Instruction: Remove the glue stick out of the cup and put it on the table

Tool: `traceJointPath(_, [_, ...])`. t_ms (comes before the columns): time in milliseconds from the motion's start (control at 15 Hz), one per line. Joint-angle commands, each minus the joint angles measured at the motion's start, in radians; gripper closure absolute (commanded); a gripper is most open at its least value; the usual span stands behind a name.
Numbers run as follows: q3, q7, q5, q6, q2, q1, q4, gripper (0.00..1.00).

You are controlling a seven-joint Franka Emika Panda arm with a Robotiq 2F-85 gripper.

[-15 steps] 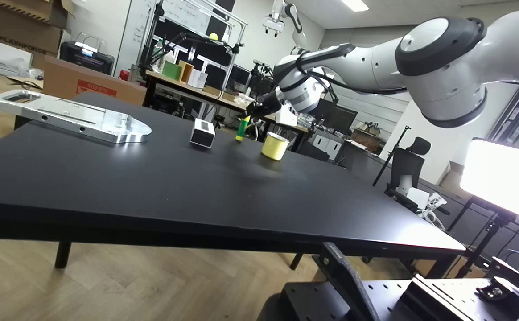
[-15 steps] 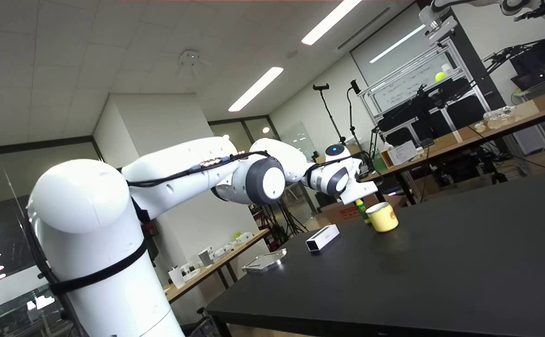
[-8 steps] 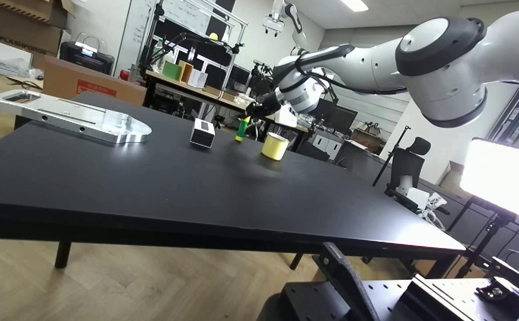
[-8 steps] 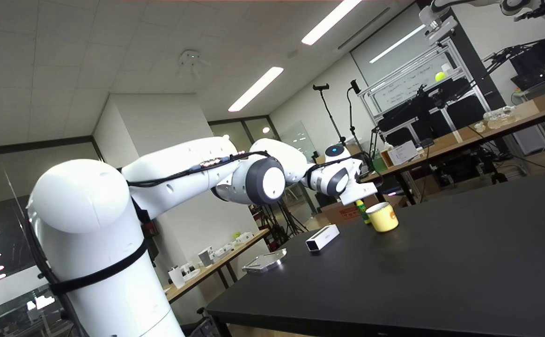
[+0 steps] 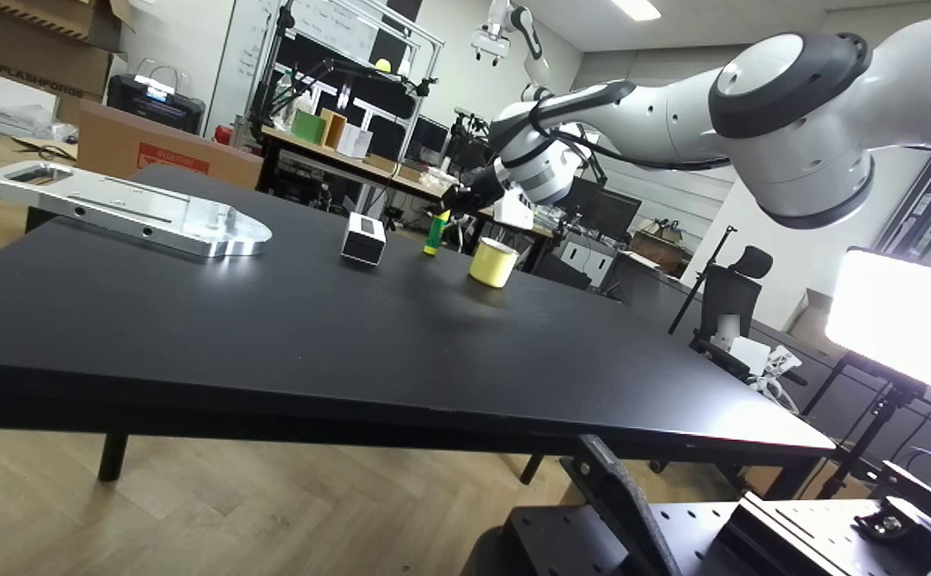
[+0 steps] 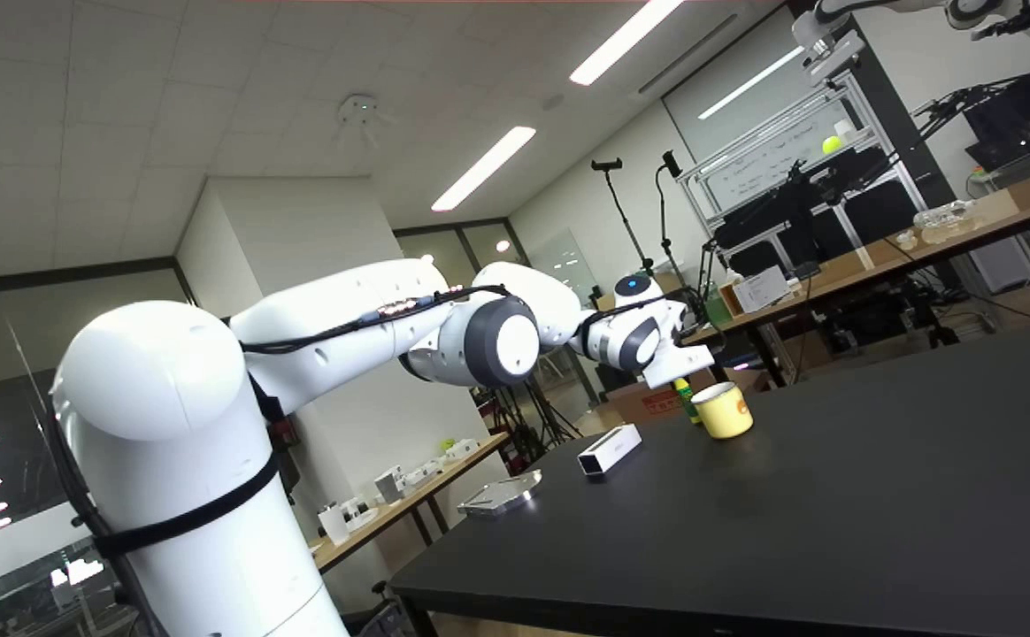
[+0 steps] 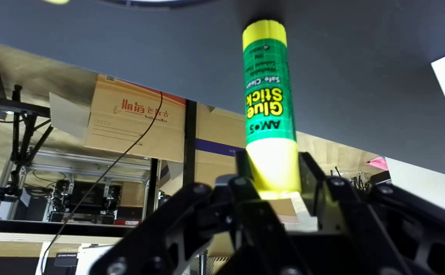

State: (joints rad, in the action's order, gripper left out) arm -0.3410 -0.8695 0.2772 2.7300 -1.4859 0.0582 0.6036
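Observation:
The green glue stick with yellow ends [image 7: 268, 84] is upright, outside the cup, at the far part of the black table [image 5: 353, 336]. It shows in both exterior views [image 5: 436, 234] [image 6: 686, 401]. My gripper [image 7: 273, 162] is shut on its yellow cap, a finger on each side. The stick's other end is at or just above the table; I cannot tell if it touches. The yellow cup [image 5: 493, 262] stands upright beside it, also in an exterior view [image 6: 724, 412]. A piece of its rim [image 7: 153, 2] shows at the wrist view's top edge. The fingers are hidden in an exterior view.
A small white and black box [image 5: 364, 239] lies on the table near the stick, also in an exterior view [image 6: 610, 448]. A silver metal plate [image 5: 137, 206] lies farther along the table. The table's edge runs close behind the stick, with cardboard boxes [image 7: 130, 114] beyond it.
The glue stick in my gripper has come down very slightly towards the table. The cup, the box and the metal plate have not moved.

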Motion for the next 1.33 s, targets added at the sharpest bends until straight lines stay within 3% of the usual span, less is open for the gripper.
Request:
traceJointPath(0, [-0.003, 0.008, -0.01, -0.002, 0.0, 0.0, -0.003, 0.66])
traceJointPath(200, [-0.003, 0.008, -0.01, -0.002, 0.0, 0.0, -0.003, 0.66])
traceJointPath(267, [-0.007, 0.006, -0.008, -0.007, 0.0, 0.001, -0.002, 0.91])
traceJointPath(933, [-0.013, 0.002, 0.0, 0.021, 0.0, 0.005, 0.018, 0.91])
traceJointPath(1000, [-0.013, 0.001, -0.001, 0.018, 0.0, 0.005, 0.018, 0.41])
traceJointPath(1067, [-0.012, 0.002, -0.001, 0.019, 0.0, 0.004, 0.017, 0.41])
traceJointPath(1267, [-0.014, 0.002, -0.002, 0.017, 0.0, 0.006, 0.023, 0.2])
